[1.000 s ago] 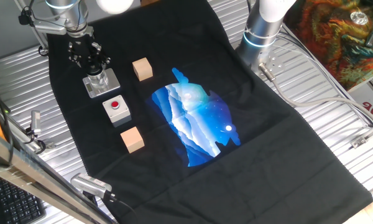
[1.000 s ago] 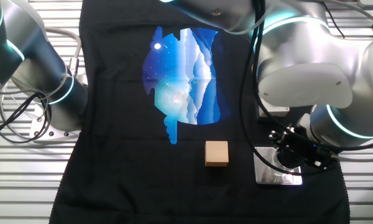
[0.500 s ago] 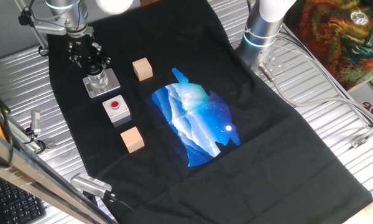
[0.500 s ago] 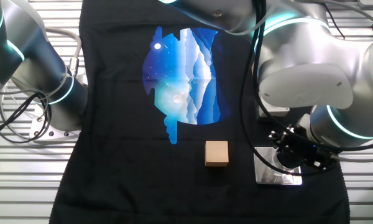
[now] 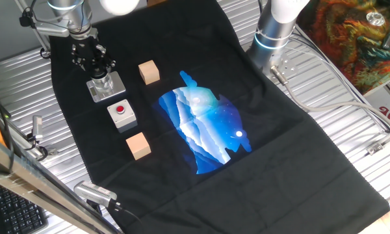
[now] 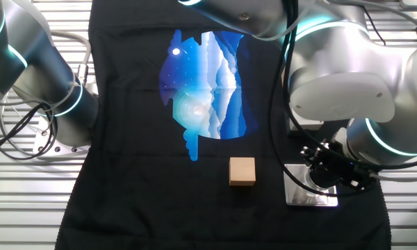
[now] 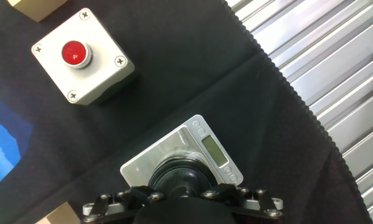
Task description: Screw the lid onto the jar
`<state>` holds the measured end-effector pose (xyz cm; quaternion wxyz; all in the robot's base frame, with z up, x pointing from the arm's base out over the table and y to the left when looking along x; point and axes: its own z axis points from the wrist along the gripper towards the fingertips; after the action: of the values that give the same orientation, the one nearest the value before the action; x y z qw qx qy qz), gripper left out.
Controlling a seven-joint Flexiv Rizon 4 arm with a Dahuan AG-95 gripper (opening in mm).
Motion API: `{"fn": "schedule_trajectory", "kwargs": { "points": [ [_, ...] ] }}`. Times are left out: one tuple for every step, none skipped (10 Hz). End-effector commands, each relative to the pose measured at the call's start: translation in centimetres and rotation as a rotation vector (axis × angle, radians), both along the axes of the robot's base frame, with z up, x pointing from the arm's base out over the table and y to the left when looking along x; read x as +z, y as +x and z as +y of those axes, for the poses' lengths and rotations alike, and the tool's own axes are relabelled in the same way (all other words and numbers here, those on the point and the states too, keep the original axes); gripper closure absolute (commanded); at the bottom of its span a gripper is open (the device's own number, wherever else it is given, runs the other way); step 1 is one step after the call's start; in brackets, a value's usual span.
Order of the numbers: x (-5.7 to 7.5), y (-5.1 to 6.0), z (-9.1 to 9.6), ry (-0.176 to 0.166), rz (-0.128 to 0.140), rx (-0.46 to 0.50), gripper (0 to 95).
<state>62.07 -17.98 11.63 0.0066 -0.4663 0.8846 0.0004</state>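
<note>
Gripper point(image 5: 99, 70): sitting over the jar point(image 5: 103, 82), seemingly pinching the lid point(image 7: 181, 177) (fingertips hidden).
Jar: standing near the cloth's point(image 5: 260, 130) edge, button box point(image 5: 122, 114) just beside.

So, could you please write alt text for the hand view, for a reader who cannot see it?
Looking down along the gripper, a round black lid sits over a small digital scale on black cloth. A grey box with a red button lies at upper left.
</note>
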Motion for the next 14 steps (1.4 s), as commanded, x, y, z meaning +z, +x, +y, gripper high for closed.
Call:
{"fn": "schedule_trajectory", "kwargs": {
  "points": [
    [-0.04,0.01,0.00,0.002,-0.002,0.000,19.0],
    [-0.07,0.02,0.00,0.002,-0.002,0.000,19.0],
    [-0.07,0.02,0.00,0.000,-0.001,-0.001,19.0],
    [-0.07,0.02,0.00,0.000,-0.001,-0.002,19.0],
    [-0.11,0.03,-0.01,0.000,-0.001,-0.004,19.0],
    [-0.12,0.03,-0.01,0.001,-0.001,-0.004,19.0],
    [-0.12,0.03,-0.01,0.002,-0.001,-0.004,19.0],
    [-0.12,0.03,0.00,0.002,-0.001,-0.006,19.0],
    [-0.11,0.04,0.00,0.003,0.000,-0.011,19.0],
    [-0.11,0.04,0.00,0.003,0.000,-0.013,38.0],
    [-0.11,0.04,0.00,0.003,0.000,-0.013,38.0],
    [-0.11,0.04,0.00,0.002,0.000,-0.012,38.0],
    [-0.07,0.04,0.01,0.012,0.011,-0.020,38.0],
    [-0.04,0.04,0.02,0.002,0.007,-0.022,38.0]
  ]
}}
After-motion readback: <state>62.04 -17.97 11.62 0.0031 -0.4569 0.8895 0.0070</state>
